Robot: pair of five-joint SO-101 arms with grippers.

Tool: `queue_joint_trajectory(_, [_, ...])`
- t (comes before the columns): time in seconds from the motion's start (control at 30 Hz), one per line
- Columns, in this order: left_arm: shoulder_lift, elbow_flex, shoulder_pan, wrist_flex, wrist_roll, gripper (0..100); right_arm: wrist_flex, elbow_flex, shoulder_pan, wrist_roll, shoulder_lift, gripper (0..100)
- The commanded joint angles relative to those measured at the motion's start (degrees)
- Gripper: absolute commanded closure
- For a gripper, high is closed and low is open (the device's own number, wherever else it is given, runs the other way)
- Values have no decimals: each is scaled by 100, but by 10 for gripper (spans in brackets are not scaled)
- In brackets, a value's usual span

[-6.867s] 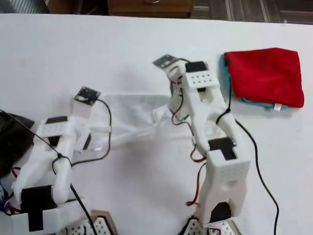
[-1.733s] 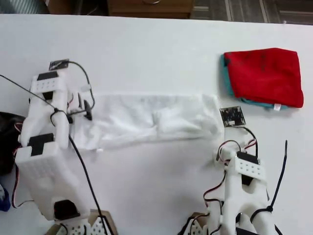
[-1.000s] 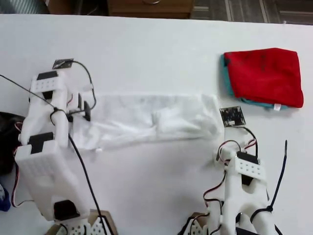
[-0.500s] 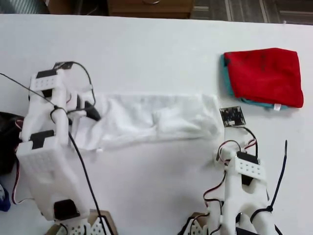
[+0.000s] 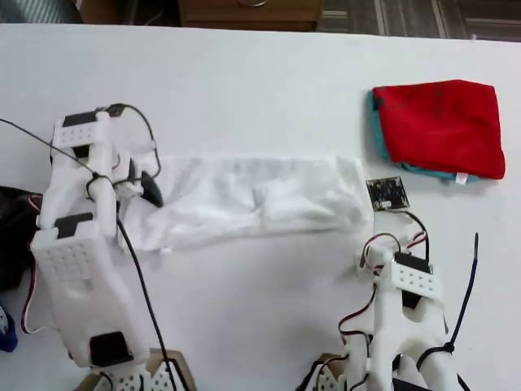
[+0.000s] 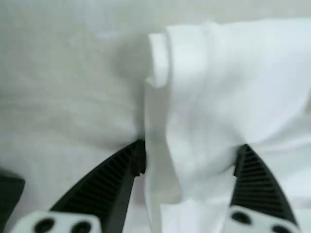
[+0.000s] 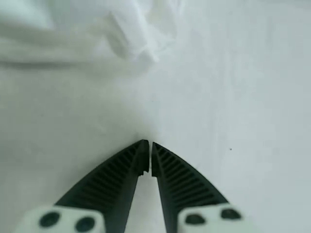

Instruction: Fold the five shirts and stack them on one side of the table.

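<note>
High cam looks down on table [image 5: 244,81]; wrist cams close-up, prob. sharing white shirt [image 5: 244,195].

A white tabletop [image 5: 244,81] is spreading across almost the whole of the high view, its far edge running straight along the top, and it is showing as a pale, faintly textured ground in both wrist views. Beyond that far edge a brown wooden piece of furniture [image 5: 244,12] is standing near the middle, with a greyish floor [image 5: 391,16] showing to its right and a ribbed grey metallic thing [image 5: 32,10] peeking in at the top-left corner. At the low left edge a small blue object [image 5: 5,336] is poking into view, too cut off to identify.
</note>
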Motion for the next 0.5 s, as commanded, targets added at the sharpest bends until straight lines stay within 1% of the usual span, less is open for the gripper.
queue_joint_trajectory(0.0, [273, -479, 35, 360, -44, 975, -92, -18, 48, -53, -163, 977])
queue_joint_trajectory(0.03, [352, -593, 26, 413, -44, 986, -92, -18, 48, -53, -163, 977])
queue_joint_trajectory(0.07, [440, -699, 26, 492, -62, 950, -92, -18, 48, -53, -163, 977])
queue_joint_trajectory(0.13, [589, -901, 26, 624, -167, 981, -92, -18, 57, -53, -163, 977])
queue_joint_trajectory(0.2, [703, -1042, 18, 712, -264, 974, -92, -18, 57, -53, -163, 977])
queue_joint_trajectory(0.37, [765, -1376, -440, 765, -308, 976, -92, -18, 57, -53, -163, 977])
queue_joint_trajectory(0.4, [765, -1499, -545, 844, -334, 976, -92, -18, 57, -53, -163, 977])
queue_joint_trajectory(0.47, [765, -1851, -668, 1143, -607, 976, -92, -18, 57, -53, -163, 977])
